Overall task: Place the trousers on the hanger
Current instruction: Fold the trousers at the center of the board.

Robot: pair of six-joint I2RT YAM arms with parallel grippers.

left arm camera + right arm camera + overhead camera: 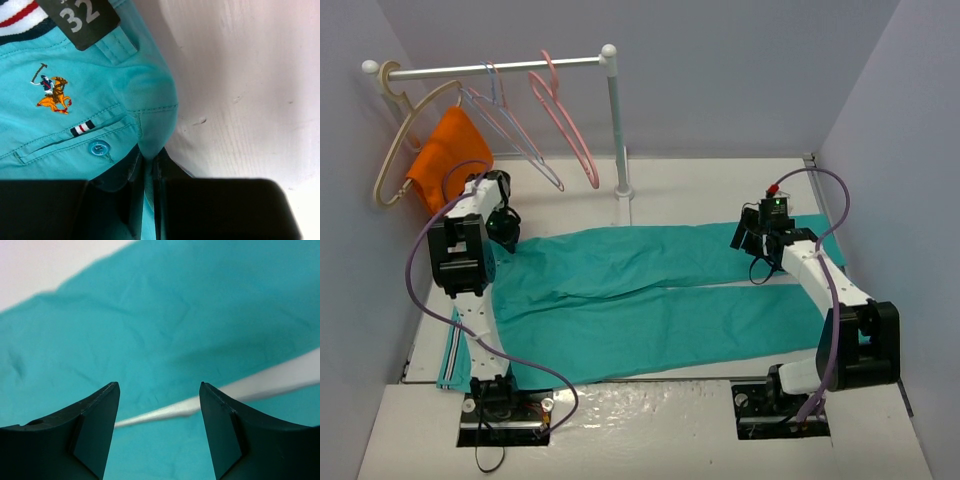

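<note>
Top external: trousers (650, 290) flat across table (720, 185), waist left, legs right. Hanger (565, 120) on rail (500, 68), upper left. Left gripper (505, 225) at waist corner; right gripper (752, 240) over upper leg's end.
Left wrist: jaws pinched tight on waist fabric fold beside pocket button (99, 148).
Right wrist: jaws apart, holding nothing, teal fabric beneath.

**White table (720, 185) boxed in by pale lilac walls (720, 70)**

Plain lavender-grey walls close the back and both sides. The table top is matt white and faintly scuffed, with a glossier white strip (650, 425) along its near edge. Towards the far left corner stands a white clothes rail (500, 67), its horizontal bar carried by an upright post (616, 130) at each end, the right one on a round foot. The light is soft and even
</note>
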